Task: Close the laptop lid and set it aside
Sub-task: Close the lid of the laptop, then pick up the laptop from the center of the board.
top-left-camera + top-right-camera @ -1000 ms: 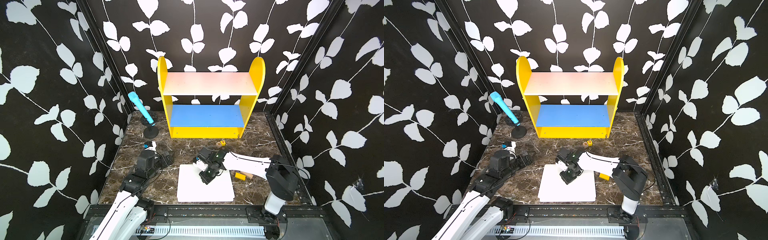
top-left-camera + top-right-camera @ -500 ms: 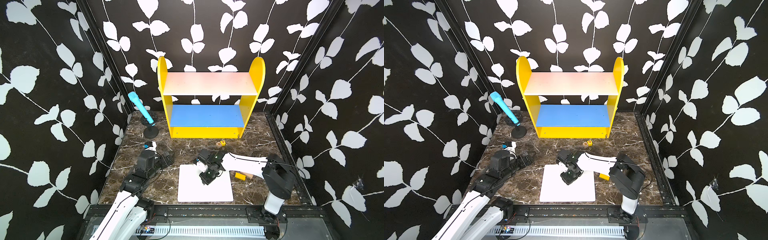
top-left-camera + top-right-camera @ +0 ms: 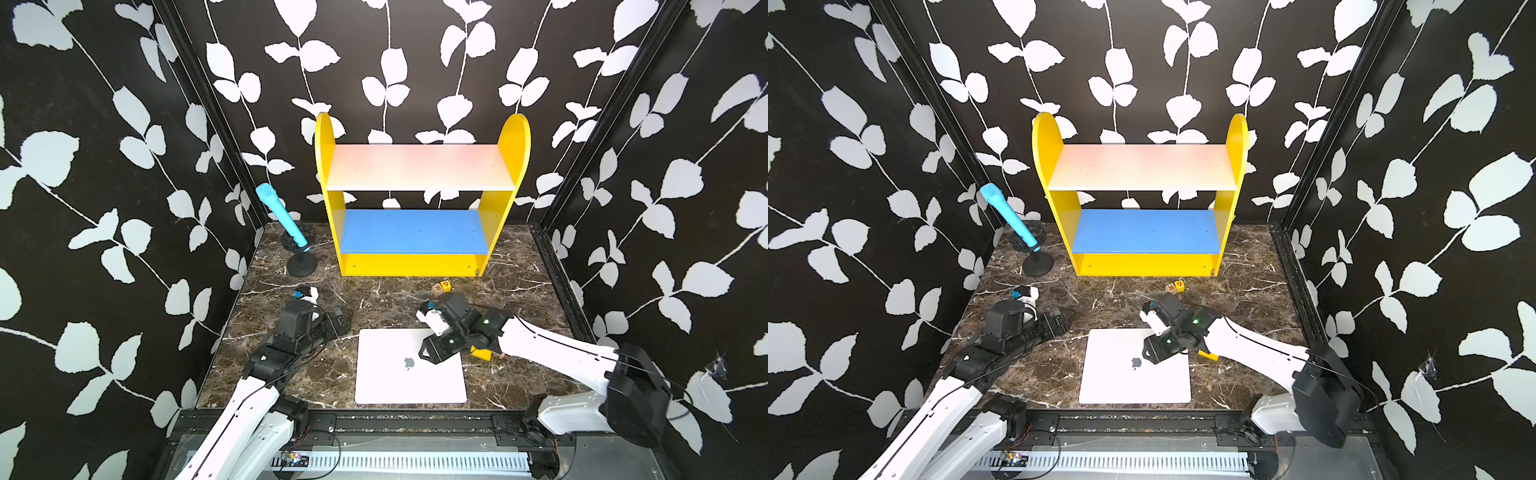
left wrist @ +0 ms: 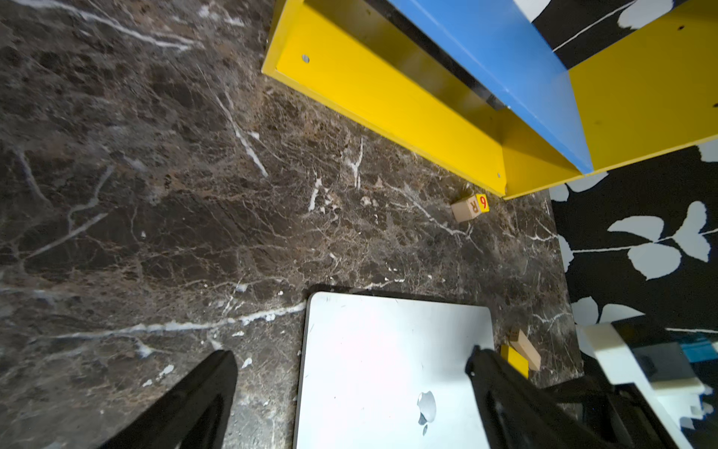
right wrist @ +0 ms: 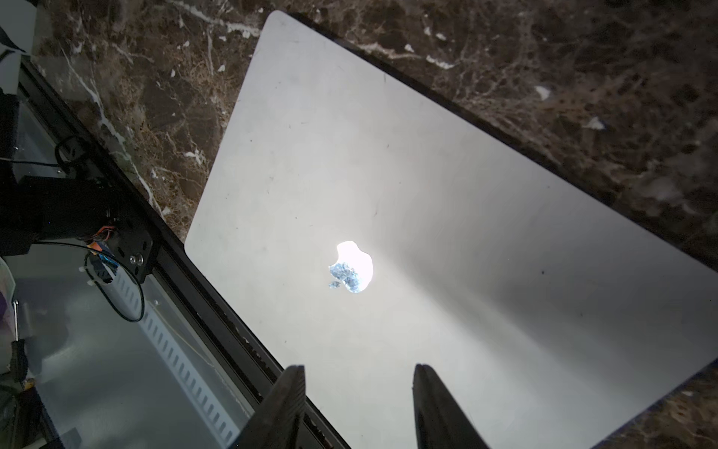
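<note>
Top views, laptop (image 3: 390,386): closed and flat on the marble table (image 3: 374,303), midway along the front edge and close to it. Its long axis runs parallel to that edge.
Top views, laptop lid (image 3: 386,353): fully down with the apple logo facing up, so I judge that only setting it aside is left.
Top views, right gripper (image 3: 432,356): over the back right part of the lid, just beside the logo, pointing down and to the left. Both top views show this.
Top views, left gripper (image 3: 340,322): well above bare table, just off the laptop's back left corner and not touching it.
Top views, nearer arm: the right one, which is already above the lid.
Left wrist view, jaws: the left gripper (image 4: 349,365) is spread wide and holds nothing. The lid's back left corner shows in the gap, lying beyond the fingertips.
Left wrist view, clutter: a yellow-faced wooden block (image 4: 520,355) lies just beside the laptop's right edge.
Right wrist view, jaws: the right gripper (image 5: 356,373) is partly apart and empty. Below it there is only flat lid, with the logo ahead of the tips.
Coming move, judged: the right jaws have no edge between them. A grip needs the right or back edge, or a flat push across the table.
</note>
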Action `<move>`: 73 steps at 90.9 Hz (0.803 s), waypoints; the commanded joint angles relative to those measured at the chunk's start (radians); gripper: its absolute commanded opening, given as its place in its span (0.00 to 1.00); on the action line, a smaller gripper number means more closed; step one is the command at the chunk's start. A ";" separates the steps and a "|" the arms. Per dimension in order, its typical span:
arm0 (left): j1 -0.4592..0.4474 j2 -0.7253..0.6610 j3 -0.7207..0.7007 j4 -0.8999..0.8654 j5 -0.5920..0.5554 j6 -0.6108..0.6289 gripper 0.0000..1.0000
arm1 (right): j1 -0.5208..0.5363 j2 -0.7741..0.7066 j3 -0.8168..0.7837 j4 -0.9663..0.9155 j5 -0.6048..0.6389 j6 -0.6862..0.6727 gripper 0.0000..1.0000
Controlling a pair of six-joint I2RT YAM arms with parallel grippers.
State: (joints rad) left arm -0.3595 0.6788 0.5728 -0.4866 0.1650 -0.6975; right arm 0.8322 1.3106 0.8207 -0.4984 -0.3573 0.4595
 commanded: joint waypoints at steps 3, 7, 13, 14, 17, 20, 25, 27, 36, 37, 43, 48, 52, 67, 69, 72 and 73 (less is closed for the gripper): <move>-0.004 0.032 -0.020 -0.033 0.064 0.014 0.97 | -0.059 -0.098 -0.118 0.103 -0.048 0.109 0.55; -0.004 0.034 -0.029 -0.036 0.073 0.012 0.97 | -0.074 -0.136 -0.156 0.117 -0.053 0.136 0.59; -0.006 0.035 -0.043 -0.046 0.084 0.009 0.97 | -0.089 -0.192 -0.204 0.120 -0.046 0.167 0.63; -0.006 0.034 -0.044 -0.049 0.084 0.009 0.97 | -0.090 -0.201 -0.211 0.120 -0.045 0.173 0.64; -0.006 0.032 -0.049 -0.058 0.087 0.009 0.97 | -0.095 -0.229 -0.234 0.120 -0.042 0.187 0.66; -0.007 0.029 -0.056 -0.063 0.090 0.009 0.98 | -0.102 -0.254 -0.256 0.119 -0.040 0.204 0.68; -0.010 0.023 -0.068 -0.073 0.097 0.009 0.98 | -0.110 -0.298 -0.295 0.116 -0.038 0.232 0.72; -0.012 0.023 -0.073 -0.079 0.101 0.010 0.98 | -0.114 -0.318 -0.310 0.115 -0.035 0.243 0.73; -0.027 0.018 -0.089 -0.113 0.103 0.010 0.98 | -0.126 -0.397 -0.375 0.097 -0.023 0.295 0.78; -0.031 0.018 -0.091 -0.116 0.102 0.008 0.98 | -0.127 -0.408 -0.381 0.093 -0.021 0.299 0.79; -0.070 0.011 -0.106 -0.120 0.081 -0.013 0.98 | -0.135 -0.463 -0.412 0.061 -0.011 0.323 0.80; -0.102 0.015 -0.115 -0.125 0.064 -0.027 0.98 | -0.140 -0.511 -0.437 0.035 -0.005 0.342 0.82; -0.126 0.019 -0.123 -0.129 0.055 -0.038 0.98 | -0.143 -0.546 -0.455 0.020 -0.005 0.360 0.83; -0.201 0.028 -0.167 -0.120 0.035 -0.075 0.98 | -0.147 -0.632 -0.526 -0.004 -0.015 0.417 0.84; -0.209 0.029 -0.172 -0.120 0.034 -0.078 0.98 | -0.149 -0.637 -0.535 -0.003 -0.016 0.422 0.84; -0.222 0.033 -0.182 -0.120 0.032 -0.081 0.98 | -0.149 -0.640 -0.544 0.004 -0.025 0.431 0.83; -0.226 0.034 -0.184 -0.119 0.032 -0.082 0.98 | -0.148 -0.641 -0.549 0.007 -0.027 0.433 0.83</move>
State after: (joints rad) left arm -0.5533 0.7074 0.4202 -0.5858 0.2199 -0.7509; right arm 0.6907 0.6872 0.3096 -0.4793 -0.3771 0.8394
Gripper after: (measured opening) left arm 0.981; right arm 0.835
